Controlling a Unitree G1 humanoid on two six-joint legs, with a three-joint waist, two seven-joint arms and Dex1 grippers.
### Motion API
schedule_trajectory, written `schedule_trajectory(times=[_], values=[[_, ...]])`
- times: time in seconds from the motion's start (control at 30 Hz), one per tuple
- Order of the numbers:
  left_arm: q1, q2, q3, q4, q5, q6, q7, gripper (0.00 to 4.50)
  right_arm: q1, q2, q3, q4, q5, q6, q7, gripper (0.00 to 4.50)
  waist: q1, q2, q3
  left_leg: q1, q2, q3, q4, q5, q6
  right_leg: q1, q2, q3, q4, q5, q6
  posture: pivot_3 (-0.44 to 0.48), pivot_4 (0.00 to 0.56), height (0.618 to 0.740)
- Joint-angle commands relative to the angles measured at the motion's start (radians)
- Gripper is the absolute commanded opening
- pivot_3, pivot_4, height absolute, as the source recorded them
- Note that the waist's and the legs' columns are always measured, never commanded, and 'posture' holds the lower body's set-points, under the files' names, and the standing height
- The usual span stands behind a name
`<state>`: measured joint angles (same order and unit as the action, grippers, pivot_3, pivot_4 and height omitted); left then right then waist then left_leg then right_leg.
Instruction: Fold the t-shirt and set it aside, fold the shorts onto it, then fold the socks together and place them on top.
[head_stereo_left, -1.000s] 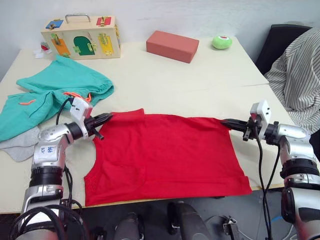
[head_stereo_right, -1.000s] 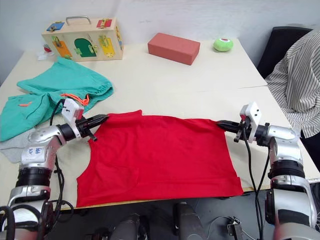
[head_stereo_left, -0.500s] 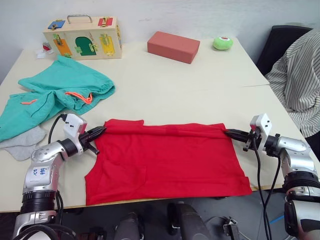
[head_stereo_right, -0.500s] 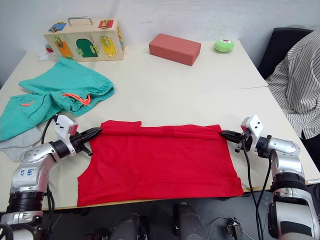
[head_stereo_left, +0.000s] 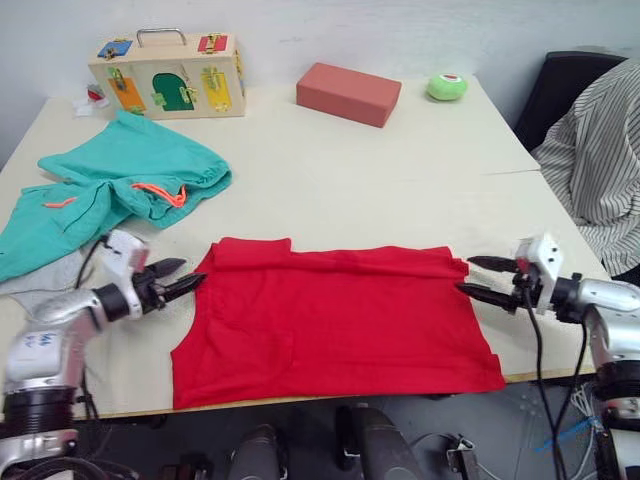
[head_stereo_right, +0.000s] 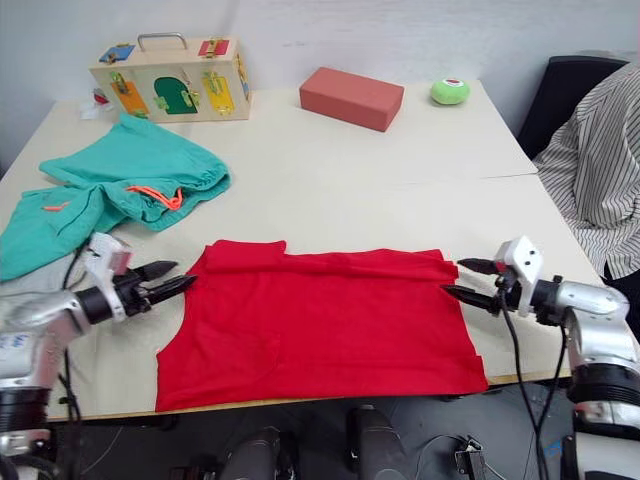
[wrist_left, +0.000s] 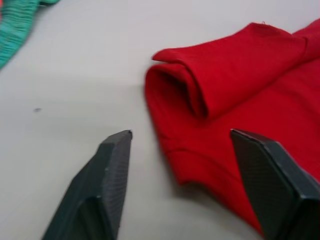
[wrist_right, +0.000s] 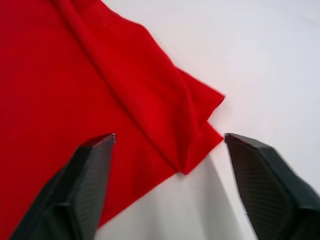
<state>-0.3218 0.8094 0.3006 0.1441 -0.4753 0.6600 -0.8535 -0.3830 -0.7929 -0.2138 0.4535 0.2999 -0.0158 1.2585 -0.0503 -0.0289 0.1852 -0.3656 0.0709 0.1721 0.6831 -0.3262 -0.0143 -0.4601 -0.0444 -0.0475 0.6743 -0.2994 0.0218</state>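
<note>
The red t-shirt (head_stereo_left: 335, 320) lies flat near the table's front edge, its far edge folded over toward me. My left gripper (head_stereo_left: 178, 281) stands open just off the shirt's left corner, touching nothing. My right gripper (head_stereo_left: 480, 278) is open too, a little clear of the shirt's right corner (wrist_right: 200, 120). The folded left corner (wrist_left: 200, 85) lies ahead of the left fingers (wrist_left: 112, 170). The teal shorts (head_stereo_left: 120, 180) with an orange drawstring lie bunched at the far left. A light grey sock (head_stereo_left: 45, 280) lies beside them, behind my left arm.
At the table's far edge stand a wooden latch box (head_stereo_left: 165, 72), a red-brown brick (head_stereo_left: 348, 93) and a green ball (head_stereo_left: 445, 86). A striped cloth lies at the right over a dark chair. A seam crosses the table's right side.
Both grippers have let go of the shirt's far corners and opened, drawing outward from it. The far edge now lies folded over toward me.
</note>
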Motion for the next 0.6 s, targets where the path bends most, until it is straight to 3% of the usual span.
schedule_trajectory(times=[0.03,0.17,0.23,0.3,0.6], values=[[-0.136,0.042,-0.01,0.06,-0.074,0.201,-0.029,4.48,0.011,-0.023,-0.039,-0.111,0.043,0.007,-0.013,4.5,0.002,0.0,0.0,0.0,0.0,0.0,0.0,0.0,0.0,0.0,0.0,0.0,0.0,0.0,0.0,0.0,0.15,0.74],[-0.309,0.065,-0.166,0.214,0.026,0.279,-0.044,4.48,0.021,-0.018,-0.019,-0.223,0.06,0.034,-0.024,4.5,0.009,0.0,0.0,0.0,-0.001,0.0,0.0,0.0,0.0,0.0,0.0,0.0,0.0,0.0,0.0,0.0,0.15,0.74],[-0.476,-0.009,-0.209,0.408,0.086,0.255,0.015,4.48,-0.001,0.005,0.001,-0.299,0.078,0.065,-0.047,4.5,0.013,0.0,0.0,0.0,-0.001,0.001,0.0,0.0,0.0,0.0,0.001,0.0,0.0,0.0,0.0,0.0,0.15,0.74],[-0.573,-0.054,-0.271,0.535,0.132,0.246,-0.015,4.48,-0.007,0.021,0.014,-0.353,0.091,0.095,-0.067,4.5,0.02,-0.001,0.0,-0.001,-0.004,0.001,0.001,0.0,0.0,-0.001,0.002,0.0,0.001,0.0,0.0,0.0,0.15,0.74],[-0.76,-0.145,-0.416,0.874,0.315,0.126,-0.116,4.48,0.035,0.027,0.019,-0.447,0.12,0.156,-0.108,4.5,0.023,-0.001,0.0,-0.001,-0.005,0.001,0.001,0.0,-0.001,-0.001,0.002,-0.001,0.0,0.0,0.0,0.0,0.15,0.74]])
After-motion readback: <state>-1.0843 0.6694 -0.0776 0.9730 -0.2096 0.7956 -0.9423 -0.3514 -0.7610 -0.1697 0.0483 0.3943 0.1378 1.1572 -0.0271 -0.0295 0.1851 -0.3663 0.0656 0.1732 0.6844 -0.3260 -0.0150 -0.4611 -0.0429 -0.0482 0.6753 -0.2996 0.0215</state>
